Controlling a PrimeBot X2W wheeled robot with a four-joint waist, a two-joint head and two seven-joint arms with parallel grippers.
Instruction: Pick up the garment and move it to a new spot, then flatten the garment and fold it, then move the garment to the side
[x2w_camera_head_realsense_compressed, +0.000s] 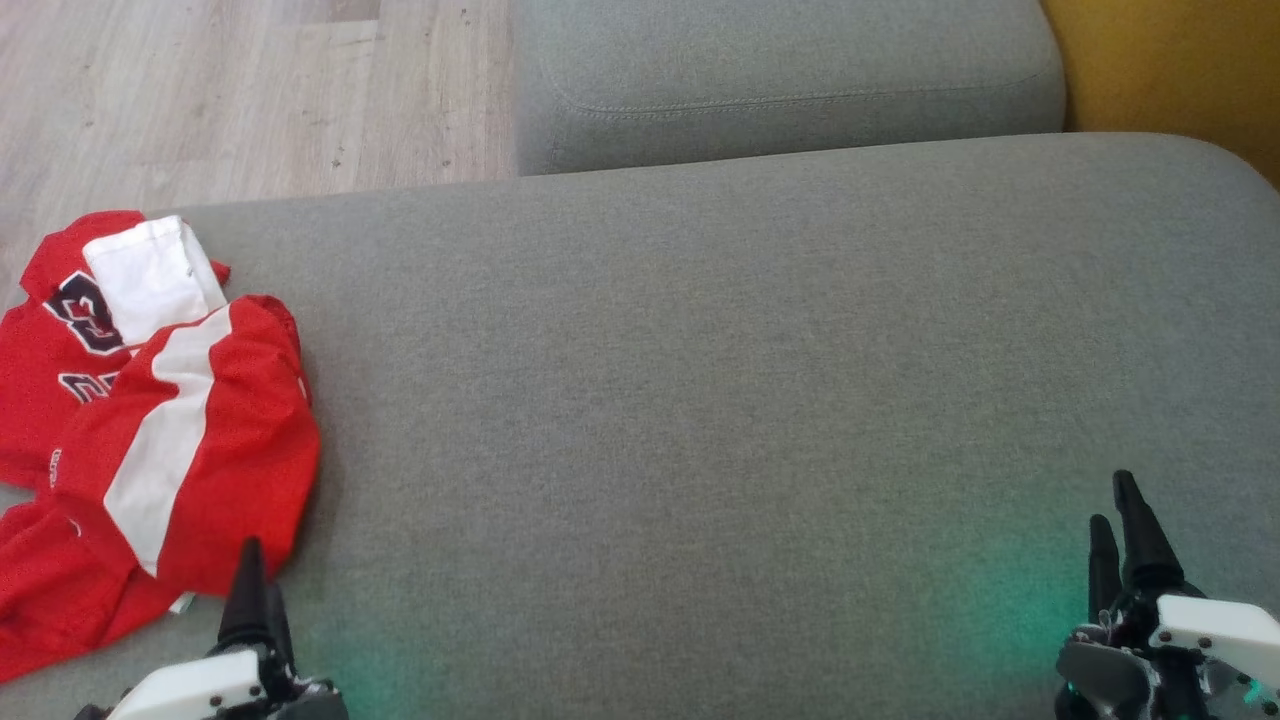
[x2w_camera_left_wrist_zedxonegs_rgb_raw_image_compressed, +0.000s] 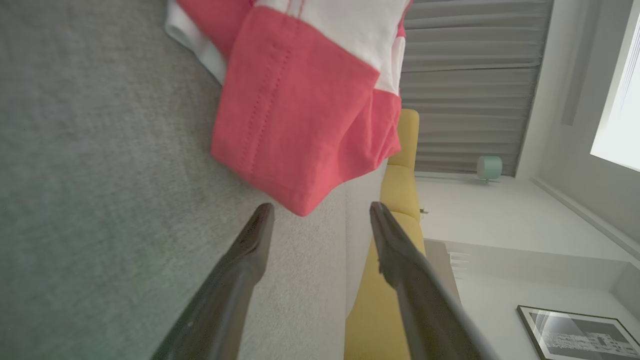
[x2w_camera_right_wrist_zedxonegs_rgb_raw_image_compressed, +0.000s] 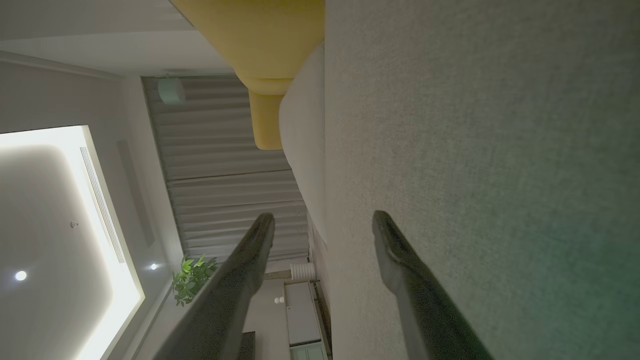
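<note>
One broad grey seat cushion (x2w_camera_head_realsense_compressed: 720, 380) fills the field, bare across its middle and right, and that is where this pickup looks bound. On the cushion's far left end lies the garment (x2w_camera_head_realsense_compressed: 190, 440), a red and white jersey, crumpled and doubled over itself. The left gripper (x2w_camera_left_wrist_zedxonegs_rgb_raw_image_compressed: 321, 212) hovers just beside its near hem, jaws spread wide, nothing held. The right gripper (x2w_camera_head_realsense_compressed: 1112, 503) waits well apart at the lower right, also spread and empty.

Best play, I'd say: push the left fingers over that red hem and pinch a single layer, not the whole bunch. Lift high enough to clear the folds before carrying it right.

The count: two seat cushions, one garment, two grippers.
</note>
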